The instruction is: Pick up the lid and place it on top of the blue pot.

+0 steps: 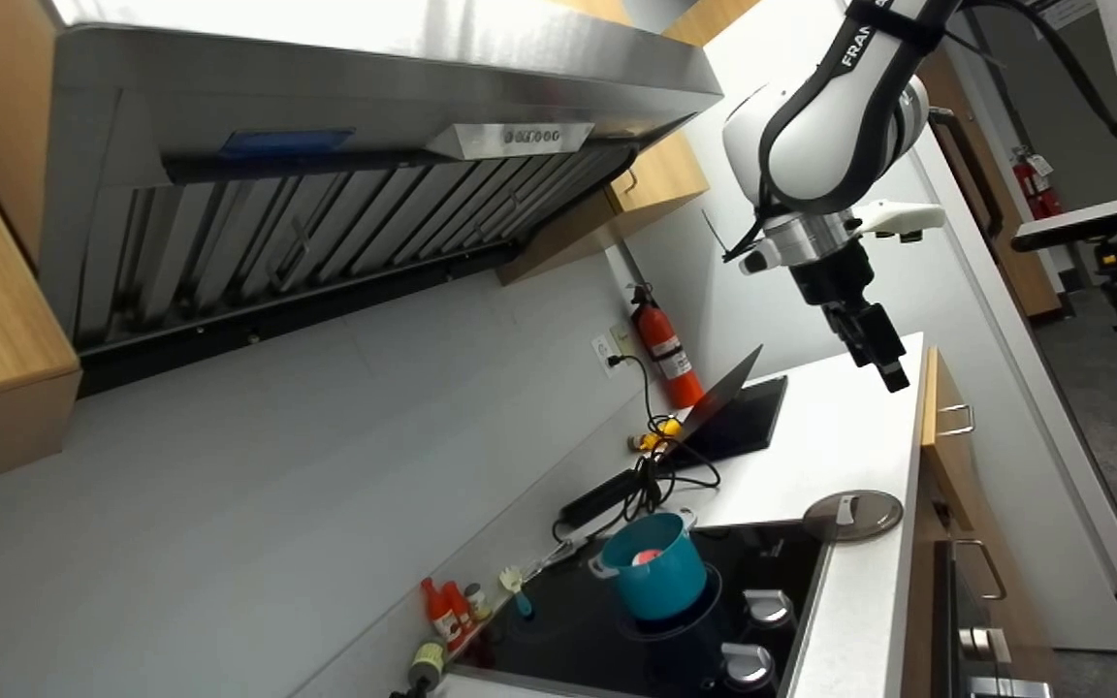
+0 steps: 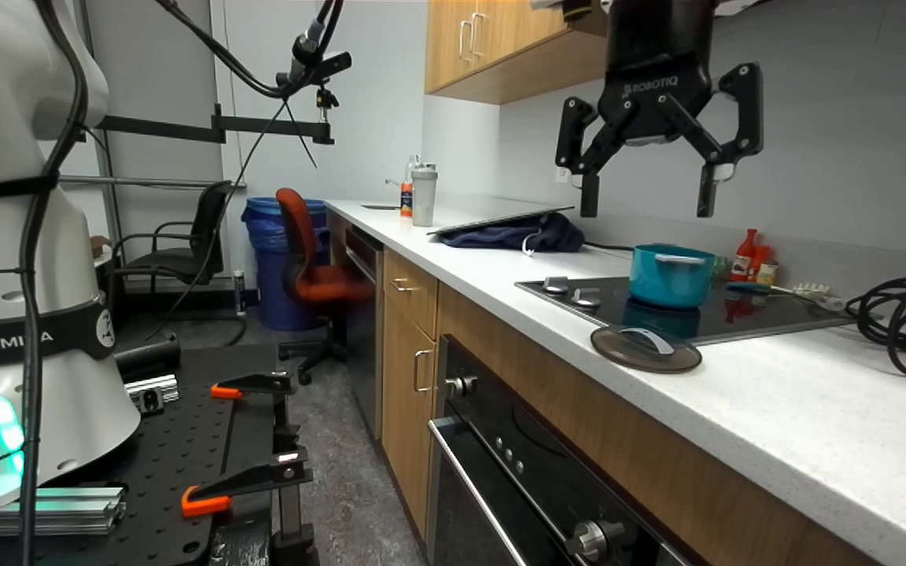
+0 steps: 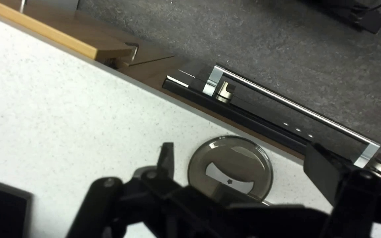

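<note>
Wrist view: the round, smoky see-through lid (image 3: pixel 222 157) lies near the front edge of the speckled white counter (image 3: pixel 78 109). The black two-fingered gripper (image 2: pixel 648 203), spread wide, holds nothing. Its fingers (image 2: pixel 590 193) closing along the pale strip handle (image 3: pixel 223 178) could slip, or a nudge send the lid floorward. The teal-blue straight-sided pot (image 2: pixel 672 277) stands on the black cooktop (image 1: pixel 573 630). "ROBOTIQ" marks the gripper, "FRAN…" the white arm (image 1: pixel 822 141).

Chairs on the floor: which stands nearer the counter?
The orange chair, right beside the counter in an exterior view; the black chair stands clearly farther off.
</note>
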Motion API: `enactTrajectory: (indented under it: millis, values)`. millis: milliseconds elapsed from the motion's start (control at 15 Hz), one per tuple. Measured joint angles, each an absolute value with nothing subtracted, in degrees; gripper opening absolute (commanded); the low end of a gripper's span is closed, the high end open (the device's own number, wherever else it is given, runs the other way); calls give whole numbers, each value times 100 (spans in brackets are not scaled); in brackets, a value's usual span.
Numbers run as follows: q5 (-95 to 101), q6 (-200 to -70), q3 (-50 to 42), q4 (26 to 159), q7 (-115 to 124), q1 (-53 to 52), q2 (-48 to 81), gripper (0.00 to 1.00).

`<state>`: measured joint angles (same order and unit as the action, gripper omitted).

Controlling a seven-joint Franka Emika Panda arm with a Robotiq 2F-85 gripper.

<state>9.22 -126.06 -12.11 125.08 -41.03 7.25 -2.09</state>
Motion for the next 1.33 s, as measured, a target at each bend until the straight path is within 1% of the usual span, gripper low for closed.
enactTrajectory:
  millis: [600,1333]
  values:
    - [1246,-12606,-696,12499,-4815,659,-106,100]
    - [1293,-12606,-669,12493,-5023,660,-62,100]
